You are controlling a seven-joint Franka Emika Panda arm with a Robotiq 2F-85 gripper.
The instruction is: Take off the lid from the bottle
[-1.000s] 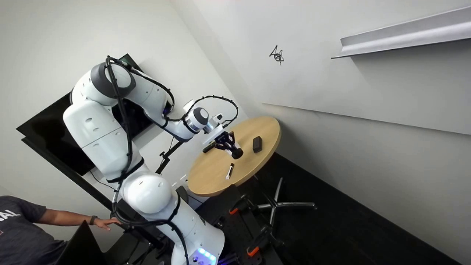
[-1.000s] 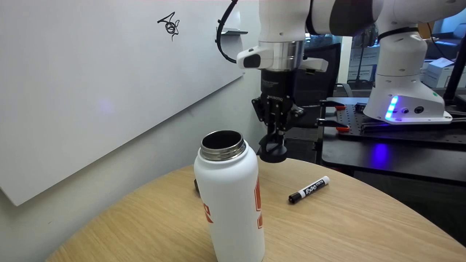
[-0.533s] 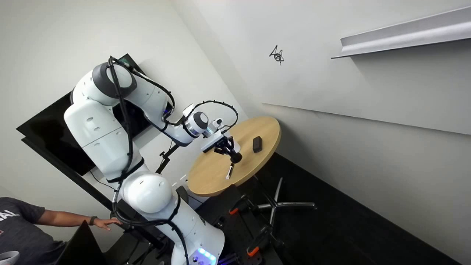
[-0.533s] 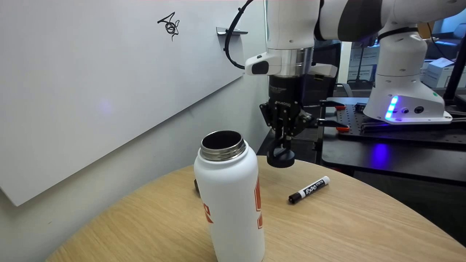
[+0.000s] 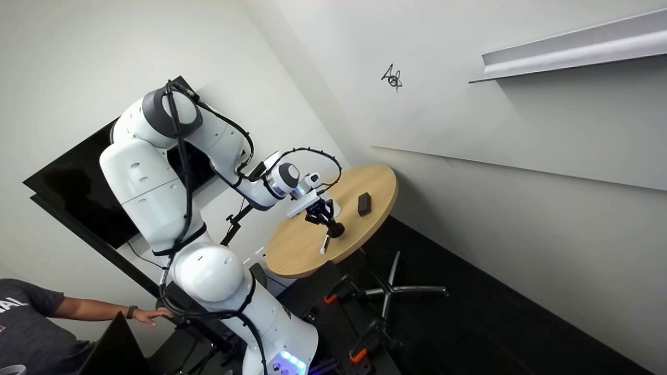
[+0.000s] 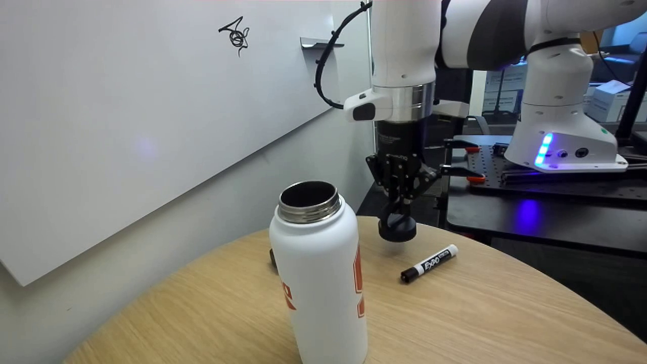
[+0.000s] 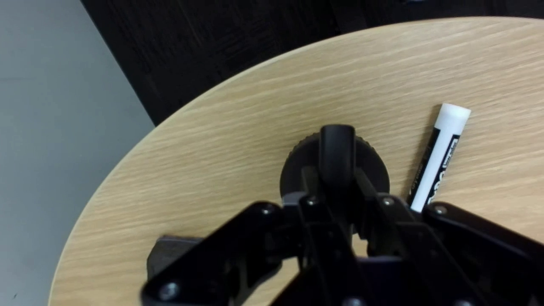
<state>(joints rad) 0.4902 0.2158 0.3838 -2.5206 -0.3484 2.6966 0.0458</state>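
In an exterior view, the tall, white, metal-necked bottle [image 6: 321, 273] bears reddish-orange marks towards 3, 4 and 8 o'clock, below a silver threaded neck [image 6: 311, 215] at 12. The round, loop-topped lid [image 6: 398, 231] is black; so is the jointed claw [image 7: 337, 180], dotted with silver screws. Fine grain streaks the pale tan, round wooden table [image 6: 505, 313]. The slim, cylindrical marker [image 6: 429, 264] is white, its cap [image 6: 410, 275] black at 8 o'clock, its black band lettered white. At 11 o'clock from the bottle, a tangled black scribble [image 6: 237, 37] shows on the flat white board [image 6: 151, 101].

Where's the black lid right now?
In an exterior view, the black lid hangs from the gripper over the wooden table, right of the bottle and near the marker.
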